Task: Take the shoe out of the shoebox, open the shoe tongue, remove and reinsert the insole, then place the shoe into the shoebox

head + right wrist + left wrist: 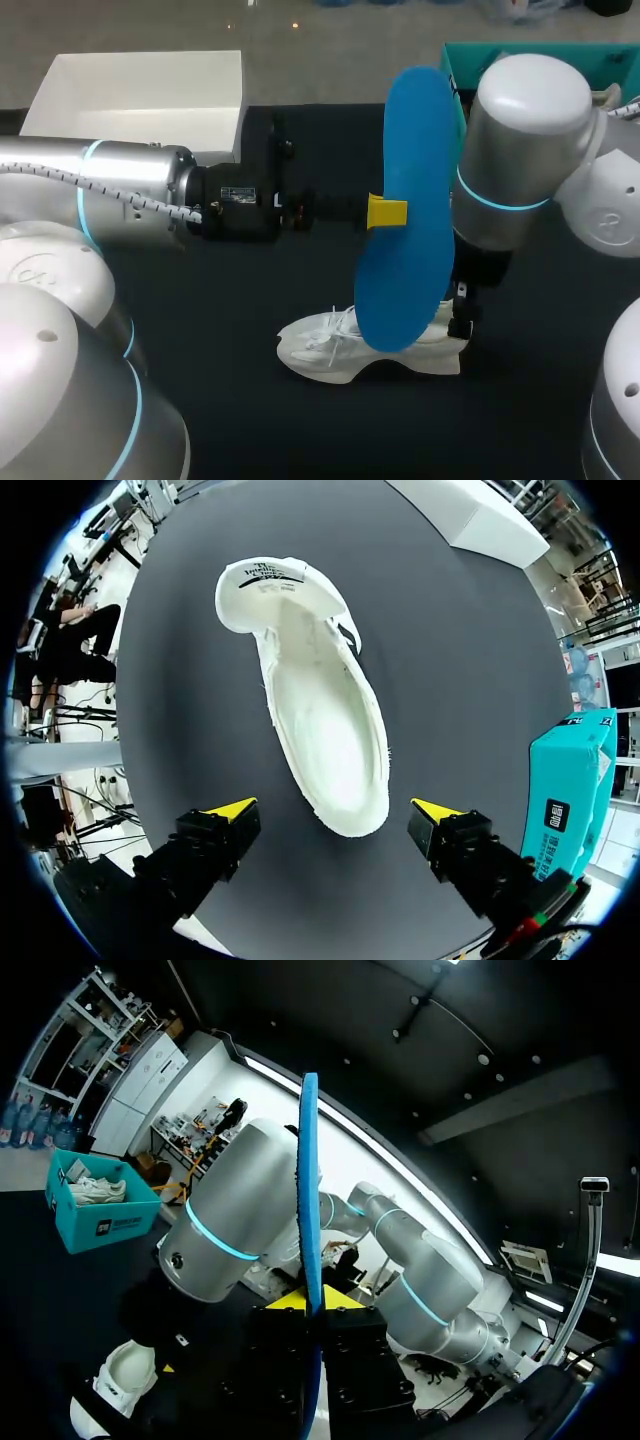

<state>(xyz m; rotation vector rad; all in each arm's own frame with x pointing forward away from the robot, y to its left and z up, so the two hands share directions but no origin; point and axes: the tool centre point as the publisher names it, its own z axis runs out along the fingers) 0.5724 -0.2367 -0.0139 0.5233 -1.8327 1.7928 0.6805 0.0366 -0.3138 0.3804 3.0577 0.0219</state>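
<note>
The insole [415, 150] up, the shoe [320, 710] down.
My left pincer [388, 213] is clamped on the upright blue insole; my right pincer [336, 810], fingers apart, hangs over the white shoe on the bench [450, 660].

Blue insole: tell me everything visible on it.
The insole is plain bright blue, thin, flat, foam-like, with a sole outline. It is out of the white shoe, held roughly upright over it by the left gripper, shut on its edge near mid-length. The left wrist view shows it edge-on, a slim strip between the yellow tips. Whether its lower end touches the shoe cannot be told.
</note>
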